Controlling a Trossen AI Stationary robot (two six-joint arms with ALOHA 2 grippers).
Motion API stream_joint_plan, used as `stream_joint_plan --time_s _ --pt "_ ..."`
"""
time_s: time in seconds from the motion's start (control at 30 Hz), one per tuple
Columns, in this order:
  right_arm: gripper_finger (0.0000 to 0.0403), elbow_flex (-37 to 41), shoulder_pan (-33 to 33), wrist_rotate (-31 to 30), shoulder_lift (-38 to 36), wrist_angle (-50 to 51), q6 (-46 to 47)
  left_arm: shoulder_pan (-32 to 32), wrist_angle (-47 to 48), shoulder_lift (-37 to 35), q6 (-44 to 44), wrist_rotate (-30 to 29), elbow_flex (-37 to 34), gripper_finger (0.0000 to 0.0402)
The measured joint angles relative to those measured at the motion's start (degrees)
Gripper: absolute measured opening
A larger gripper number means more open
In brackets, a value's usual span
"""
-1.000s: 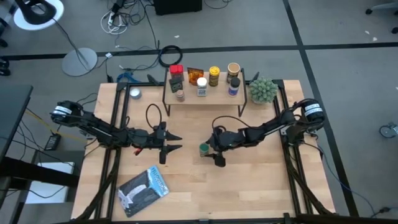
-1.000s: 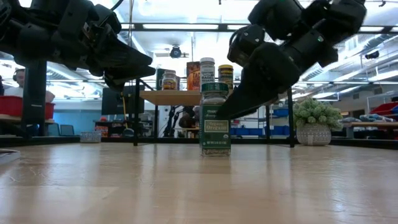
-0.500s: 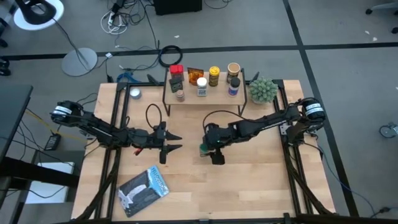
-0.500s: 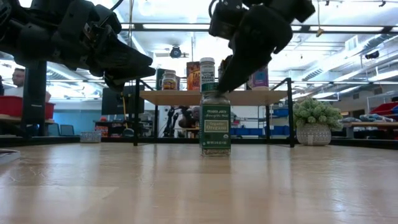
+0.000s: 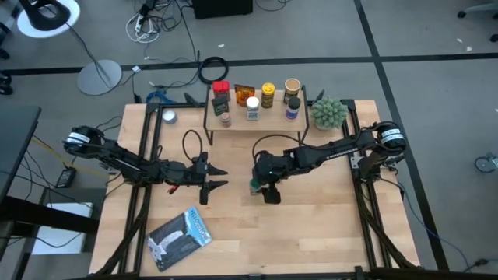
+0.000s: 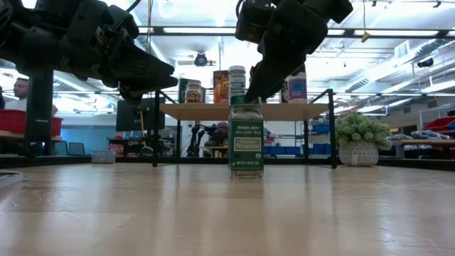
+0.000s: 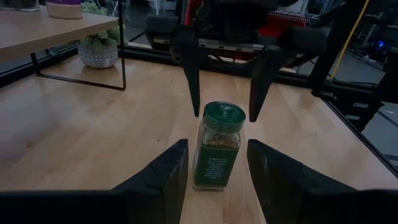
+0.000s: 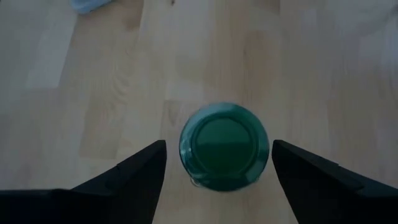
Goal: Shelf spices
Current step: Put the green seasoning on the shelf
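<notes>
- Seven spices sit up on the shelf (image 5: pixel 257 122), so most of our job looks done.
- One left: the green-capped jar (image 5: pixel 254 185) stands upright on the table (image 5: pixel 327 225), in front of the shelf.
- Our right gripper (image 8: pixel 217 163) hangs directly above it, fingers spread wide on either side of the cap, not touching.
- Our left gripper (image 5: pixel 219 178) waits off to the left of the jar, raised above the table, fingers apart and holding nothing.
- Remaining, we judge: descend, clamp, lift it to the shelf.
</notes>
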State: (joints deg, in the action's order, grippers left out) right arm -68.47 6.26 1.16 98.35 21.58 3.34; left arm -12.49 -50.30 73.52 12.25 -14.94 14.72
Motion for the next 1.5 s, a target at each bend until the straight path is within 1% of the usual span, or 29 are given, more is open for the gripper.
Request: stream_joint_plan --time_s 0.4,0.63,1.0,1.13,1.33,1.5 --pt "0.0291 0.0 -0.84 -0.01 0.0 -2.05 -0.07 0.0 0.02 0.0 0.0 -0.04 0.0 0.017" --pt "0.0291 0.01 -1.16 0.85 2.38 -2.1 -0.1 0.0 0.07 0.0 0.0 -0.06 0.0 0.017" --pt "0.029 0.02 -1.16 0.58 2.56 -2.8 0.02 0.01 0.12 0.02 -0.15 -0.06 0.02 0.017" --pt "0.0271 0.02 -1.15 0.57 2.56 -2.85 0.04 0.0 0.38 0.02 -0.15 -0.06 0.02 0.017" --pt "0.0209 0.02 -1.16 0.48 2.56 -2.81 0.02 0.01 0.41 0.02 -0.11 -0.06 0.02 0.017" --pt "0.0206 0.02 -1.16 0.38 2.56 -2.79 0.02 0.0 0.42 0.02 -0.15 -0.06 0.02 0.017"
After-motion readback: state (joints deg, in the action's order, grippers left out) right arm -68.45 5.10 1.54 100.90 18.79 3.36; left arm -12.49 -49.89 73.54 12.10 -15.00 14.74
